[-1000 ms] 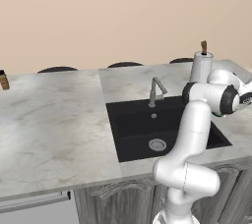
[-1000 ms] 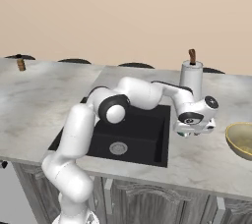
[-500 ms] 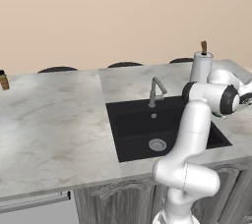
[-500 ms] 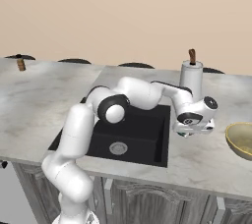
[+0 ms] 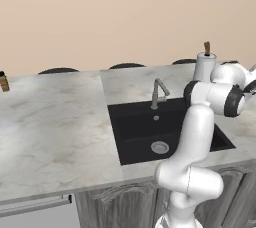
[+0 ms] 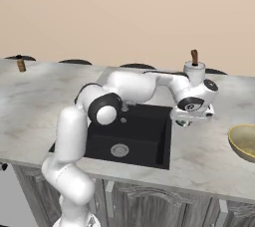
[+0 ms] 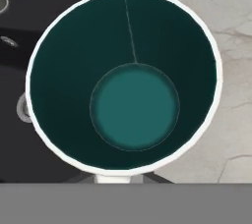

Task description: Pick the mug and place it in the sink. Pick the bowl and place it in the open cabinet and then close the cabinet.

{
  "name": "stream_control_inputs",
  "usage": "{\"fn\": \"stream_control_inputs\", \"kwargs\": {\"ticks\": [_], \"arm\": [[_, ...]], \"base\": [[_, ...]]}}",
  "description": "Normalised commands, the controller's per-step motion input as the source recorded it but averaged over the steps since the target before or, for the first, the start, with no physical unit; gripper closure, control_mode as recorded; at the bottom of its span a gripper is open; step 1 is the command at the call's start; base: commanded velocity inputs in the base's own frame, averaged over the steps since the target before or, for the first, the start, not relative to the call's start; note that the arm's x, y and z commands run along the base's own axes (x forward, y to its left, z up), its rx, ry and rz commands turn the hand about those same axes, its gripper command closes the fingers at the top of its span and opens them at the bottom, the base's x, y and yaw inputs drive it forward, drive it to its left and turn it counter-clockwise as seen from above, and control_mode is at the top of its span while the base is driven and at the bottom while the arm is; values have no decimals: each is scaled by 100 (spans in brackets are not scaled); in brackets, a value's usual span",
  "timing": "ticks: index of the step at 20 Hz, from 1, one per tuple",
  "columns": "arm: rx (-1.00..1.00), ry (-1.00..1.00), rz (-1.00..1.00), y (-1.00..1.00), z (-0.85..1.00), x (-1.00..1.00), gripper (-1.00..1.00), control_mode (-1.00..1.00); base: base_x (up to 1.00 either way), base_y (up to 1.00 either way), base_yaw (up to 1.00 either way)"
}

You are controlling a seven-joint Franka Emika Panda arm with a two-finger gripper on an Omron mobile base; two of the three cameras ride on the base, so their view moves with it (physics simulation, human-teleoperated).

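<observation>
**Mia:** Where is the mug (image 7: 123,83) now?

**Ben:** In the hand view it is right under the hand, big and round in the middle of the frame. You look straight down into its teal inside. It is up off the worktop (image 7: 231,120), just beside the sink (image 7: 19,36), which lies at the left of that frame.

**Mia:** Are the fingers (image 6: 183,122) holding it?

**Ben:** They are squeezed nearly shut. A white bit shows at the lower middle of the hand view, most likely the handle. I think they pinch the mug there, but the fingers themselves are hidden, so I can't be sure.

**Mia:** What could go wrong?

**Ben:** If the pinch is only on a thin bit, the mug could tip or slip as it moves. It could also bump the sink's edge. The tall white pot (image 6: 193,73) stands close behind, at the upper right of the right base view, so a wide swing might knock it.

**Mia:** And the bowl (image 6: 243,141)?

**Ben:** At the right edge of that view, well apart. The worktop is pale grey marble, the wall behind is plain tan.
</observation>
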Motion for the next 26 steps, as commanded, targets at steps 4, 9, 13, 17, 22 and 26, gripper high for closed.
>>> {"fn": "stream_control_inputs", "kwargs": {"ticks": [4, 9, 13, 17, 22, 26], "arm": [[0, 7, 10, 63, 91, -12, 100, -100], [-4, 0, 13, 96, 20, -49, 100, -100], [-13, -10, 6, 100, -4, -95, 100, -100], [-20, -10, 2, 92, 3, -69, 100, -100], [-20, -4, 0, 87, 1, -54, 100, -100], [-9, 7, 0, 66, -6, -10, 100, -100]], "base": [[0, 0, 0], [0, 0, 0], [0, 0, 0], [0, 0, 0], [0, 0, 0], [0, 0, 0]]}}
